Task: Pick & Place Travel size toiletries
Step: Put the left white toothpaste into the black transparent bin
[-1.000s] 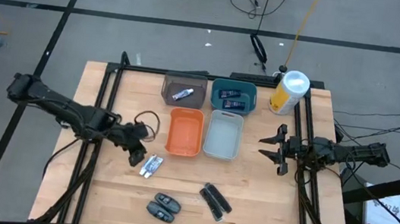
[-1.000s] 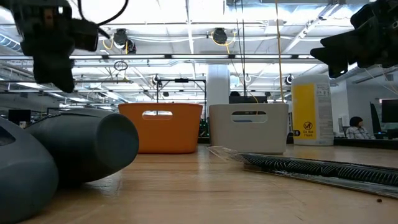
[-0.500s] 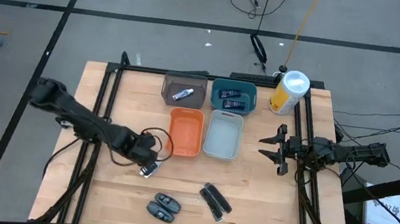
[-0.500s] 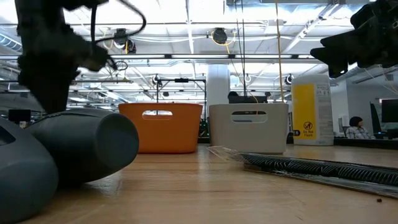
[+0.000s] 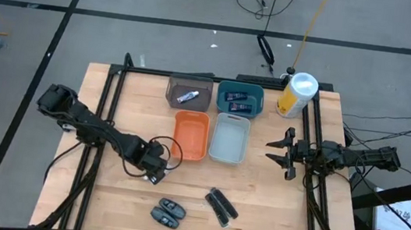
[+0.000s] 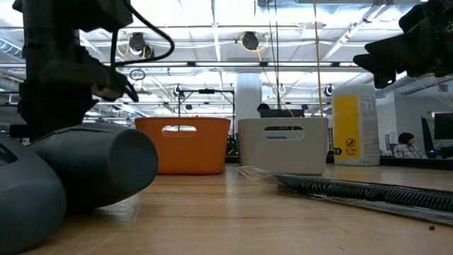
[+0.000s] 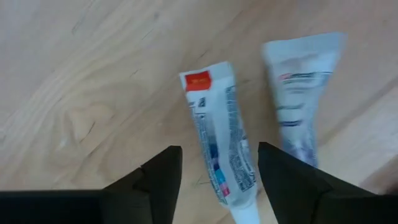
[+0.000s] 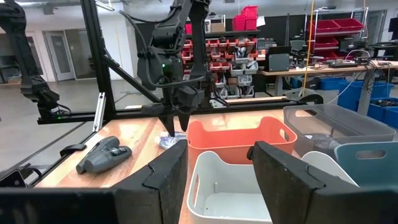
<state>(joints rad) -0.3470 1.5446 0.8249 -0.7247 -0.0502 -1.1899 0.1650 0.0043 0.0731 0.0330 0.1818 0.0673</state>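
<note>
A white tube with a red end [image 7: 217, 143] lies flat on the wooden table, left of the orange bin [image 5: 190, 135]. My left gripper [image 5: 156, 174] is down over it, open, one finger on either side of the tube with a gap on each side. A second white tube [image 7: 297, 93] lies next to it. Another silvery tube [image 5: 187, 95] lies in the grey bin, and dark blue tubes [image 5: 239, 98] lie in the teal bin. Two grey ovals [image 5: 167, 212] and two black bars [image 5: 220, 206] rest near the front edge. My right gripper [image 5: 281, 152] waits open at the table's right.
A pale bin [image 5: 228, 138] stands beside the orange one, with the grey bin [image 5: 191, 86] and the teal bin [image 5: 241, 88] behind them. A yellow-and-white canister [image 5: 297, 95] stands at the back right. Black rails run along both sides of the table.
My left gripper has come down over the white tube, which lies where it was.
</note>
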